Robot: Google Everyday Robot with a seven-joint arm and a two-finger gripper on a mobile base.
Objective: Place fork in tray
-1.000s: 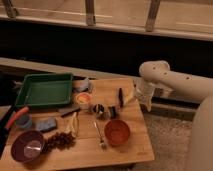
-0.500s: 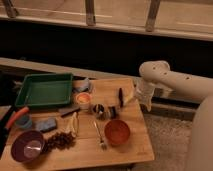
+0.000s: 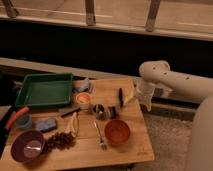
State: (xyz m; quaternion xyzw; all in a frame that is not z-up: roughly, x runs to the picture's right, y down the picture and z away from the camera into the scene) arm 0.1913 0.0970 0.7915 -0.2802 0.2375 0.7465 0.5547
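The fork [image 3: 98, 134] is slim and silvery and lies on the wooden table [image 3: 132, 150], tines toward the front edge, just left of the orange bowl [image 3: 118, 131]. The green tray [image 3: 26, 92] sits at the table's back left, and nothing shows inside it. My gripper [image 3: 143, 101] hangs fingers-down from the pale arm [image 3: 175, 82] over the table's right edge. It is well right of the fork and far from the tray. It holds nothing and its jaws stand open.
A black stick utensil [image 3: 120, 96] lies near the gripper. Mid-table stand a small orange cup [image 3: 83, 100] and two dark cans [image 3: 98, 111]. A knife [image 3: 67, 111], dark grapes [image 3: 61, 141], a purple bowl [image 3: 27, 146] and a blue sponge [image 3: 46, 125] fill the left front.
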